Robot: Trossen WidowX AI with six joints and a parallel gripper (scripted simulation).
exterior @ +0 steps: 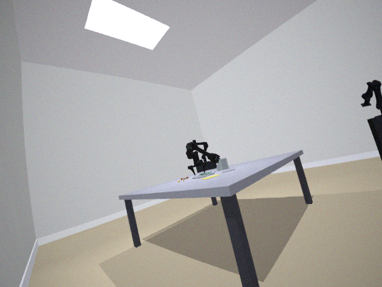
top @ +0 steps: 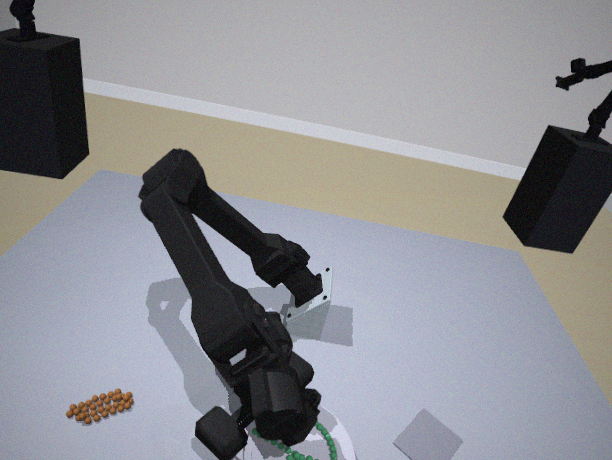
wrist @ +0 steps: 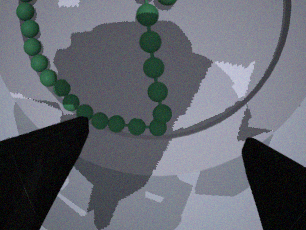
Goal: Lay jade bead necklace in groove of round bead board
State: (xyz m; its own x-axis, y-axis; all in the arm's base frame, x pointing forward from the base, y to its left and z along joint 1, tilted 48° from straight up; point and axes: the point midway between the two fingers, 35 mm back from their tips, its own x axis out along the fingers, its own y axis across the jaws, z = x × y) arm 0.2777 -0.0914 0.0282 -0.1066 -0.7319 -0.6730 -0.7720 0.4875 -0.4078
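The jade bead necklace [top: 332,442] [exterior: 205,173] [wrist: 153,67] lies on the round bead board [top: 346,445] [wrist: 200,156]. In the wrist view its beads follow the ring groove [wrist: 240,106] down the left side to the near edge, then turn sharply and run up across the board's middle. The groove's right side shows bare. Whether every left bead sits inside it, I cannot tell. My gripper [exterior: 200,174] [wrist: 166,135] is wide open above the board's near edge, with nothing between its fingers. The left fingertip appears close beside the beads. The arm hides part of the necklace in the top view.
A bundle of orange beads [top: 100,407] [exterior: 184,178] lies on the table [top: 425,325] [exterior: 175,193]. A flat grey square [top: 428,436] lies on the board's other side. A pale upright panel [top: 326,292] [exterior: 223,165] stands near the arm. A yellow flat piece [exterior: 210,177] lies near the board.
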